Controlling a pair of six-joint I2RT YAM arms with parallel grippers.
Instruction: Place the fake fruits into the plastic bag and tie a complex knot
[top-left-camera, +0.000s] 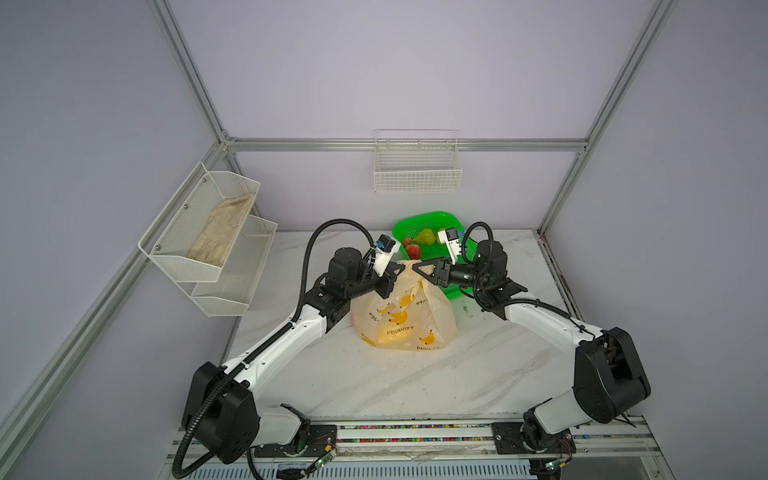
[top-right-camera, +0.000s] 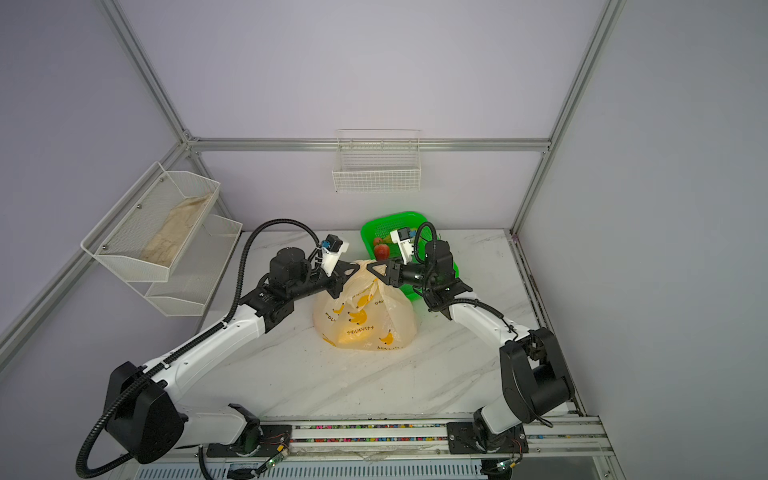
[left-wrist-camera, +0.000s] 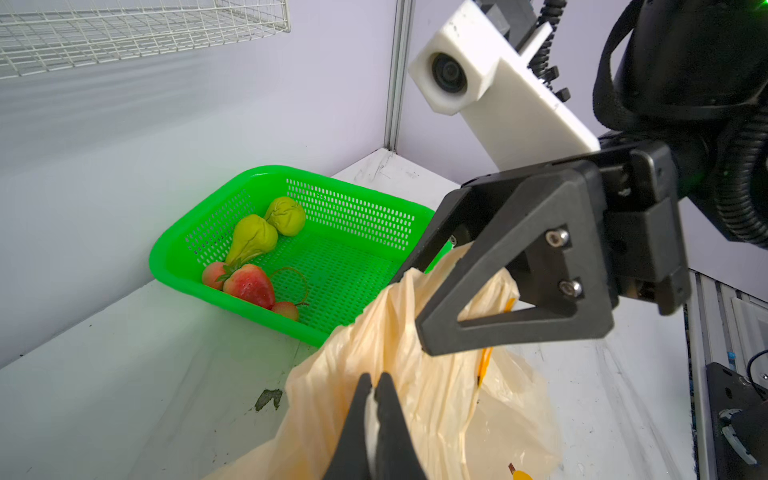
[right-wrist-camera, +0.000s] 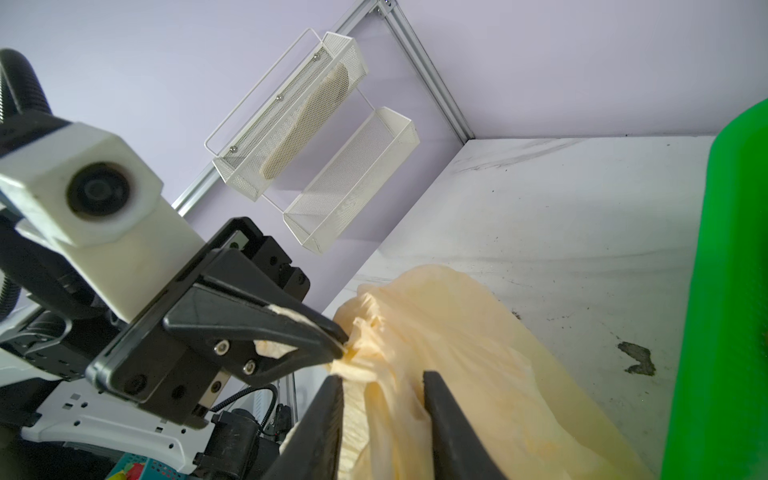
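Note:
The cream-peach plastic bag (top-left-camera: 403, 316) (top-right-camera: 365, 320) stands on the marble table, its top gathered into a bunch (right-wrist-camera: 374, 328). My left gripper (top-left-camera: 402, 269) (left-wrist-camera: 376, 380) is shut on that bunched film. My right gripper (top-left-camera: 417, 266) (right-wrist-camera: 384, 378) faces it from the other side, its jaws open with pleated bag film (right-wrist-camera: 395, 399) between them. Behind the bag, the green basket (top-left-camera: 419, 220) (left-wrist-camera: 174, 249) holds fake fruits: two green pears (left-wrist-camera: 253, 239) and red strawberries (left-wrist-camera: 249, 284). A yellow-orange shape shows through the bag's lower wall (top-left-camera: 390, 336). No knot shows in these views.
A white wire basket (top-left-camera: 417, 174) hangs on the back wall. A two-tier mesh shelf (top-left-camera: 208, 232) with a beige cloth is on the left wall. A dark stain (left-wrist-camera: 269, 399) marks the table between bag and basket. Aluminium frame posts edge the table.

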